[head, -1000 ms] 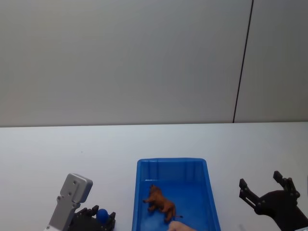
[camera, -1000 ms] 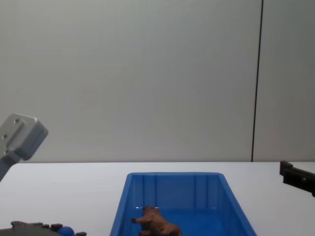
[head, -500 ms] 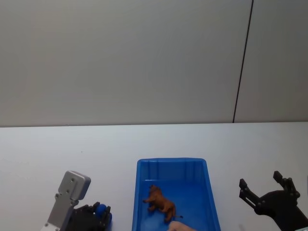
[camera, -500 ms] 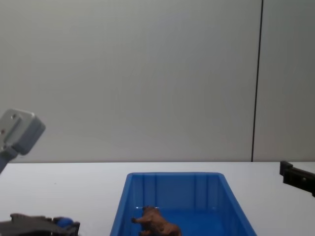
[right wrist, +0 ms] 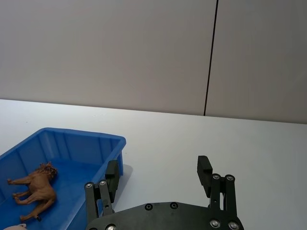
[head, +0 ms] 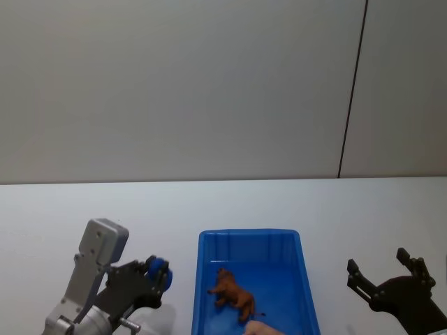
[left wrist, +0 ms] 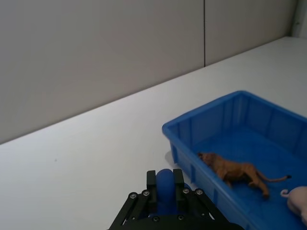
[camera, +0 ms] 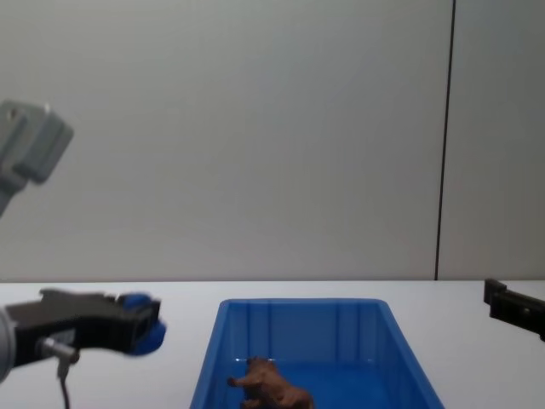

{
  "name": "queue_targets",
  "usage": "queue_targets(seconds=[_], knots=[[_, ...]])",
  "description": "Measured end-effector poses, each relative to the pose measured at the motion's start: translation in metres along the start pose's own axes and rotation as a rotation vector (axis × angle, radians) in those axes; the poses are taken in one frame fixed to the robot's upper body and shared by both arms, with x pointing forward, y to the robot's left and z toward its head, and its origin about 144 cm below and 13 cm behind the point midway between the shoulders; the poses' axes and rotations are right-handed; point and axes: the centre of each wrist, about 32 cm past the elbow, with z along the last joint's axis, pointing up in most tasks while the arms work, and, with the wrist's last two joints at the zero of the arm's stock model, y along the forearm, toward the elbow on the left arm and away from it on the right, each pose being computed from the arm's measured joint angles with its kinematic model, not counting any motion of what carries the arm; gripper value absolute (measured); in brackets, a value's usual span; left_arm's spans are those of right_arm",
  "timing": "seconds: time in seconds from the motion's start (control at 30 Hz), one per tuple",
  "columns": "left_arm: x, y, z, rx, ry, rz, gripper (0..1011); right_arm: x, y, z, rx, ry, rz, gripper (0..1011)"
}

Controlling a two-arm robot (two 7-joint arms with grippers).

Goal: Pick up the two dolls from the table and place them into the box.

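The brown animal doll (head: 232, 294) (left wrist: 237, 171) (right wrist: 35, 190) (camera: 271, 388) lies on the floor of the blue box (head: 207, 246) (left wrist: 182, 132) (right wrist: 112, 142) (camera: 213, 358). The deep-blue doll (head: 158, 271) (left wrist: 165, 188) (camera: 143, 325) hangs above the table (head: 209, 202), left of the box's rim, with my left gripper (head: 156, 274) (left wrist: 165, 184) (camera: 145, 328) shut on it. My right gripper (head: 380, 269) (right wrist: 158, 177) stands open to the right of the box with nothing between its fingers.
A pale rounded thing (head: 262, 328) (left wrist: 297, 203) lies in the box's near corner beside the brown doll. A grey wall with a dark vertical seam (head: 353, 91) rises behind the table. Bare tabletop lies beyond the box and on both sides.
My left gripper has shut on the deep-blue doll, lifted it off the table and carried it up and toward the box. The right arm has stayed still.
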Motion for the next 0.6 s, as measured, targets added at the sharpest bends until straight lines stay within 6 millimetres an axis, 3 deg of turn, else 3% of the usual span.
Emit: queue_targets(seconds=[0.6], knots=[[0.0,-0.013,0.032,-0.172,-0.003,-0.218,138,0.0,0.0,0.0,0.0,0.0,0.0,1001]])
